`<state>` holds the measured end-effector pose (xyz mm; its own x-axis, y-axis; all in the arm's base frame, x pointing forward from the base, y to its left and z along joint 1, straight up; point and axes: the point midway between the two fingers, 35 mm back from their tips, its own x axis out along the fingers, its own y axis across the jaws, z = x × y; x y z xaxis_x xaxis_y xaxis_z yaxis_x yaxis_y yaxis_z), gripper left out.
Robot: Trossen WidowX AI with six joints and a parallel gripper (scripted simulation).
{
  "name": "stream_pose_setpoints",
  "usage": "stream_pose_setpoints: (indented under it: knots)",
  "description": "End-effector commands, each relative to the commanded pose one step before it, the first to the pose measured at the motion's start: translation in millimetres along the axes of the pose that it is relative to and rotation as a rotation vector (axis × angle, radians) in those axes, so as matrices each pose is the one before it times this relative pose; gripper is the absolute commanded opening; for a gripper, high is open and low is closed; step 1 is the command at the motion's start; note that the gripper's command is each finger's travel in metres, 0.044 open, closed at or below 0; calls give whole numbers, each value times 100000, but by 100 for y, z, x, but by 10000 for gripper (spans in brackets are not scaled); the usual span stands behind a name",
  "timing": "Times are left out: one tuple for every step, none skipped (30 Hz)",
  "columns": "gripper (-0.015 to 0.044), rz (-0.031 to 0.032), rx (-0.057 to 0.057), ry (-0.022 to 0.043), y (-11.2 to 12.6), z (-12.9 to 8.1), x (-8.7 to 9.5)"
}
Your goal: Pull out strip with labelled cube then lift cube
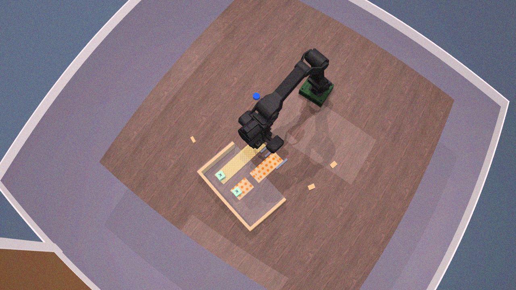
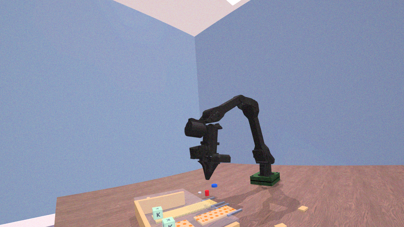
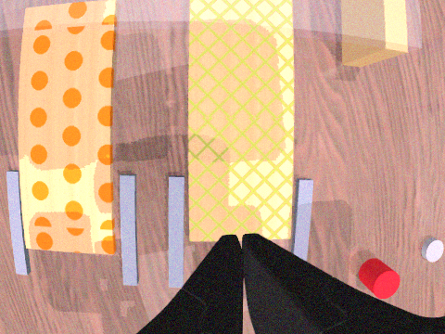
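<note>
A yellow cross-hatched strip point(image 1: 238, 164) point(image 2: 187, 210) point(image 3: 241, 93) lies in one piece, its far end under the clear cover with a mint cube point(image 1: 220, 175) point(image 2: 157, 213) marked K on it. An orange-dotted strip is in two pieces with a gap: a near piece point(image 1: 266, 167) point(image 2: 215, 214) point(image 3: 69, 116) and a far piece point(image 1: 246, 184) point(image 2: 184, 224), which carries another mint K cube point(image 1: 236, 191) point(image 2: 168, 222). My gripper point(image 2: 207, 178) point(image 3: 238, 250) is shut and empty, pointing down above the near end of the hatched strip. In the top view the arm hides its fingertips.
Wooden walls point(image 1: 223, 203) point(image 2: 162, 202) point(image 3: 371, 56) stand on three sides under the clear cover. Grey rails point(image 1: 281, 163) point(image 2: 234, 212) point(image 3: 128, 227) flank both strips. A red cylinder point(image 2: 207, 193) point(image 3: 380, 279), a white disc point(image 2: 199, 192) point(image 3: 432, 250) and a blue disc point(image 1: 256, 96) point(image 2: 214, 185) lie nearby.
</note>
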<state>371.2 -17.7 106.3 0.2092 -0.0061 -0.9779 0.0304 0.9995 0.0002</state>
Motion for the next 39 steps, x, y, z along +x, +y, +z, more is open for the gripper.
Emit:
stream_pose_setpoints:
  knots:
    - [0, -230, 2884, 13908, -1411, 226, 2028]
    - [0, 24, 435, 2202, -195, 42, 335]
    - [0, 11, 145, 734, -65, 15, 112]
    - [0, 0, 0, 0, 0, 0, 0]
    - [0, 0, 0, 0, 0, 0, 0]
    - [0, 0, 0, 0, 1, 2, 28]
    - [0, 0, 0, -1, 2, 7, 83]
    - [0, 0, 0, -1, 4, 9, 110]
    - [0, 1, 0, -1, 5, 13, 160]
    - [0, 1, 0, -1, 5, 12, 166]
    - [0, 1, 0, -1, 6, 11, 167]
    - [0, 1, 0, -1, 6, 10, 167]
    - [0, 1, 0, -1, 6, 10, 167]
    - [0, 1, 0, 0, 6, 9, 167]
    - [0, 1, 0, 0, 6, 8, 167]
    - [0, 1, 0, 0, 6, 7, 166]
    - [0, 1, 0, 0, 6, 6, 166]
    - [0, 1, 0, 0, 6, 5, 166]
    - [0, 1, 0, 0, 6, 4, 166]
    - [0, 1, 0, 0, 7, 3, 166]
    - [0, 1, 0, 0, 7, 2, 166]
    - [0, 1, 0, 0, 7, 1, 166]
    - [0, 1, 0, 1, 7, 0, 166]
    - [0, 1, 0, 1, 8, -2, 166]
    - [0, 1, 0, 1, 8, -2, 165]
    - [0, 1, 0, 1, 8, -4, 165]
    - [0, 1, 0, 1, 8, -5, 165]
    - [0, 1, 0, 1, 9, -6, 165]
    - [0, 1, 0, 1, 9, -7, 165]
    - [0, 1, 0, 1, 10, -8, 165]
    - [0, 1, 0, 1, 10, -9, 164]
    - [0, 1, 0, 2, 11, -10, 164]
    - [0, 1, 0, 2, 11, -11, 164]
    - [0, 2, 0, 2, 19, -12, 164]
    - [0, 2, 0, 2, 19, -13, 164]
    - [0, 2, 0, 2, 19, -14, 163]
    - [0, 2, 0, 2, 19, -14, 163]
    - [0, 2, 0, 2, 18, -17, 163]
    - [0, 2, 0, 2, 18, -17, 163]
